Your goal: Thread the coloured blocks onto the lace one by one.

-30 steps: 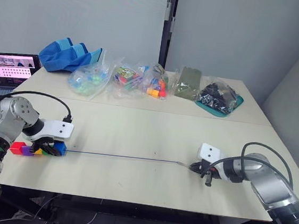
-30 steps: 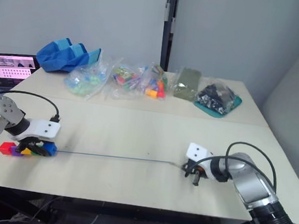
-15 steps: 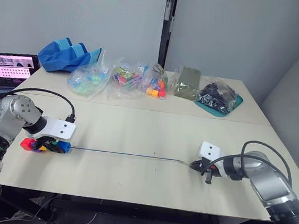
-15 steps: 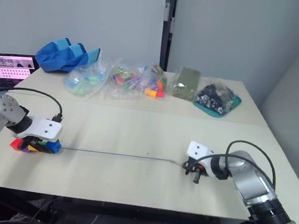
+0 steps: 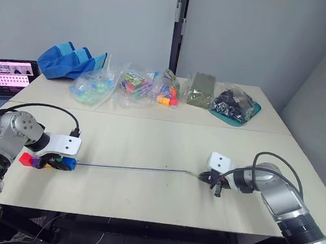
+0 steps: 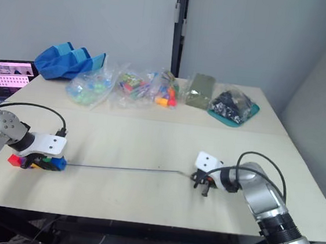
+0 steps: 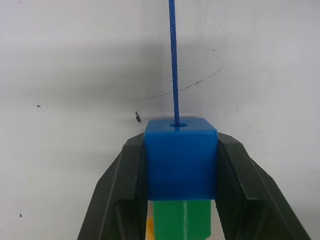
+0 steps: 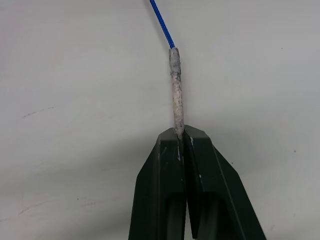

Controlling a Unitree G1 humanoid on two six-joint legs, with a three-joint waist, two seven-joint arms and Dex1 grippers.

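Blue cord, very thin and limp, is stretched in a nearly straight line across the near half of the table (image 5: pixel 149 138); this lace (image 5: pixel 129 167) is judged to have no stiffness of its own, so that only its pale metallic tip (image 8: pixel 176 90) can be steered through a hole. That tip is pinched at its end between the closed fingers of the right gripper (image 8: pixel 182 137), and the hold is best kept there, on the stiff part, since the cord behind it would be expected to buckle if pushed.

At the other end, a blue block (image 7: pixel 181 157) is clamped by its side faces between the fingers of the left gripper (image 7: pixel 180 150), with the lace entering the hole in its front face. A green block (image 7: pixel 182 220) sits directly behind it, touching it, and a sliver of yellow-orange is seen behind that. In the head views a red block (image 5: pixel 26 159) closes the row. The coloured blocks are judged light, hard and smooth, and likely to slide freely along the cord unless held square by flat faces.

Both forearms are held low over the table, the left near its left edge, the right towards the right front, each gripper pointing inward along the lace.

All five blocks appear to be strung.
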